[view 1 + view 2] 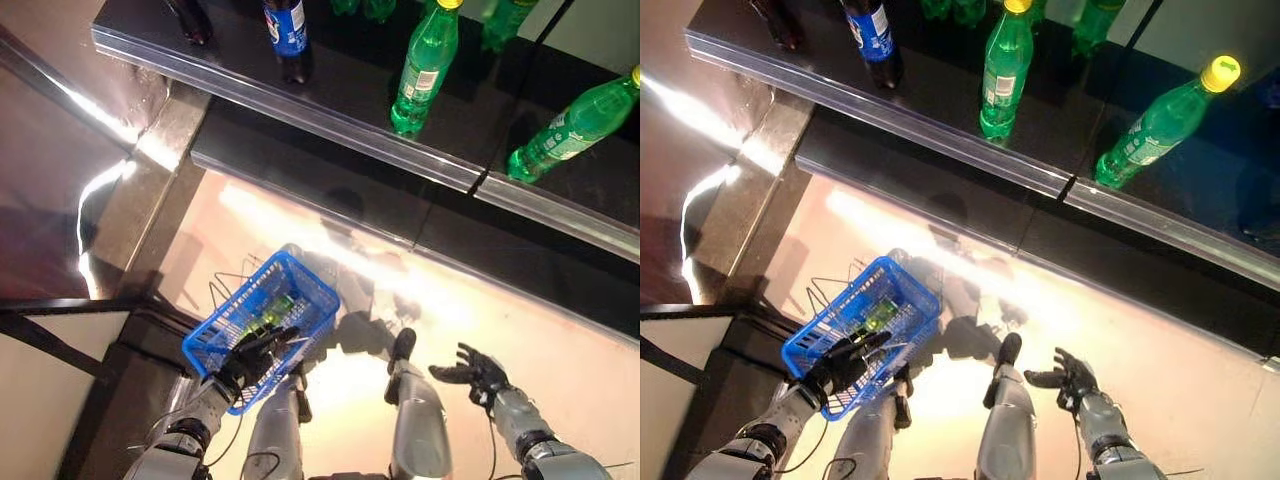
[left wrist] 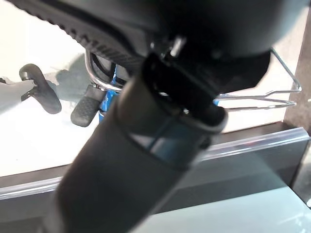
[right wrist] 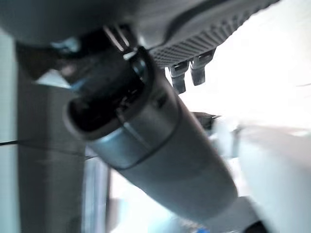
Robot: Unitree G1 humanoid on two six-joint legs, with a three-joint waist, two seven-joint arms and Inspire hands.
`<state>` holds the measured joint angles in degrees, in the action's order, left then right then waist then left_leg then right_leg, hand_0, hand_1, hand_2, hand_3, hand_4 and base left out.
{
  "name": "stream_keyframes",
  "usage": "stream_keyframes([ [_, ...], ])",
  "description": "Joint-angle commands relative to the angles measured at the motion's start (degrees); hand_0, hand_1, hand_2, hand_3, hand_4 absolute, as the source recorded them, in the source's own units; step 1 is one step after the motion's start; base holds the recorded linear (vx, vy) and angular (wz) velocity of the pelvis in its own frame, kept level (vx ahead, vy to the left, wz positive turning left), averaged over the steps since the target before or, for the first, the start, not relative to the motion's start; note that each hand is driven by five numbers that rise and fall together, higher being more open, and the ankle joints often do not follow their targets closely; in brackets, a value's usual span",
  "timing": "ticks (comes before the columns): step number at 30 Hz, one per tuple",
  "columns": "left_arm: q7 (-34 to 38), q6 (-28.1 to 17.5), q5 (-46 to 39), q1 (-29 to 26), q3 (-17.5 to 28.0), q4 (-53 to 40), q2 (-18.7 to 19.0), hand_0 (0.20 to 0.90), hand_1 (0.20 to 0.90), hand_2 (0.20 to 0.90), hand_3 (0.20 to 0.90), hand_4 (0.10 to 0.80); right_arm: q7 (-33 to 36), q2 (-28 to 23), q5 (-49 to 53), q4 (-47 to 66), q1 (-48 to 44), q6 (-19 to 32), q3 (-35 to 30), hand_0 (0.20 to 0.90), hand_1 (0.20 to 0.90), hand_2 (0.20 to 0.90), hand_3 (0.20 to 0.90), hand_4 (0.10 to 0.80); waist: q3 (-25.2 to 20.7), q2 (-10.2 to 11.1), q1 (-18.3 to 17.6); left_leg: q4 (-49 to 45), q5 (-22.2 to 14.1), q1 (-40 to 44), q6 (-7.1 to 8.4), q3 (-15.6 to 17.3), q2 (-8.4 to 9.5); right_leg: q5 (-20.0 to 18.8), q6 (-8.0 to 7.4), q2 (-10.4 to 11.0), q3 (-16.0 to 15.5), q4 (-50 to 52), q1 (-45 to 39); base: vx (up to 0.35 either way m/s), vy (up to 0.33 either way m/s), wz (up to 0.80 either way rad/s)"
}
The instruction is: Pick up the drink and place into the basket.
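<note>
A blue plastic basket (image 1: 300,285) hangs low at the left, above the pale floor. My left hand (image 1: 256,356) grips its wire handle with curled fingers. Inside the basket lies a green drink bottle (image 1: 283,303), partly hidden by my left hand. The basket's wire handles (image 2: 272,97) stick out to one side. My right hand (image 1: 472,372) hovers at the lower right, open with fingers spread and nothing in it. It is well apart from the basket (image 1: 902,285) and far below the shelf.
A dark shelf (image 1: 330,110) with a clear front lip runs across the top. On it stand a green bottle (image 1: 425,65), another green bottle (image 1: 575,125) and a dark cola bottle (image 1: 288,35). A black frame (image 1: 60,330) stands at the left.
</note>
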<state>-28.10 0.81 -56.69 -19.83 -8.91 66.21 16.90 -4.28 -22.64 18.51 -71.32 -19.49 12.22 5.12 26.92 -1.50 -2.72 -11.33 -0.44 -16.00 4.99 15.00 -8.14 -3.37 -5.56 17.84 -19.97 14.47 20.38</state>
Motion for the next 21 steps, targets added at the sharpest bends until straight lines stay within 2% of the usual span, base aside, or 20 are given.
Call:
stream_keyframes([
  [1,-3.99,-2.19,-4.99,0.87,-0.84,-5.73,1.38,0.300,0.300,0.300,0.200,0.100,0.47,-1.50,5.83,5.10,0.69,7.11,2.17,0.900,0.900,0.900,0.900,0.800,-2.55,0.49,1.45,-12.12,-4.97,-5.88,-0.34,-1.19,-3.53,3.75,-2.44,2.81,4.73,9.44,4.99,-0.033,-0.036,-0.03],
  [4,-3.37,-2.00,-4.90,1.32,-1.35,-6.88,1.57,0.300,0.300,0.300,0.200,0.100,1.59,-1.31,5.95,10.30,0.38,8.45,2.95,0.900,0.900,0.900,0.900,0.800,-2.49,0.64,1.50,-13.00,-5.31,-6.65,-0.41,-1.36,-3.95,3.97,-2.59,3.23,5.17,10.60,5.95,-0.024,-0.020,0.01],
  [8,-1.02,-2.03,-5.76,2.80,-2.75,-10.84,1.92,0.300,0.300,0.300,0.200,0.100,4.91,-1.96,1.84,25.28,-0.70,11.14,5.77,0.900,0.900,0.900,0.900,0.800,-2.08,0.90,1.53,-11.86,-4.47,-7.23,-0.36,-1.38,-4.44,3.55,-3.23,3.32,5.35,10.28,6.87,-0.064,-0.028,-0.03],
  [9,-0.46,-2.10,-5.86,3.47,-2.82,-12.08,2.12,0.300,0.300,0.300,0.200,0.100,6.61,-2.63,0.97,31.66,-0.74,9.52,6.82,0.900,0.900,0.900,0.900,0.800,-1.91,1.07,1.45,-11.69,-4.28,-7.33,-0.30,-1.37,-4.44,3.32,-3.37,3.21,5.32,9.93,6.89,-0.056,-0.020,-0.04],
  [14,0.07,-3.04,-6.29,5.55,-2.59,-13.89,2.16,0.300,0.300,0.300,0.200,0.100,8.35,-4.71,-7.01,44.86,-0.77,10.83,8.08,0.900,0.900,0.900,0.900,0.800,-1.53,1.35,1.08,-11.03,-3.77,-7.19,-0.19,-1.21,-4.41,2.72,-3.75,3.10,5.32,8.84,6.60,-0.008,-0.003,0.00],
  [21,-0.29,-3.52,-6.94,6.26,-1.72,-14.00,1.82,0.300,0.300,0.300,0.200,0.100,9.30,-8.25,-14.19,58.75,-1.77,11.09,9.69,0.900,0.900,0.900,0.900,0.800,-1.17,1.43,0.48,-10.15,-3.34,-6.62,-0.04,-0.80,-4.07,2.58,-3.95,2.92,5.65,7.43,5.77,0.011,0.038,0.01],
])
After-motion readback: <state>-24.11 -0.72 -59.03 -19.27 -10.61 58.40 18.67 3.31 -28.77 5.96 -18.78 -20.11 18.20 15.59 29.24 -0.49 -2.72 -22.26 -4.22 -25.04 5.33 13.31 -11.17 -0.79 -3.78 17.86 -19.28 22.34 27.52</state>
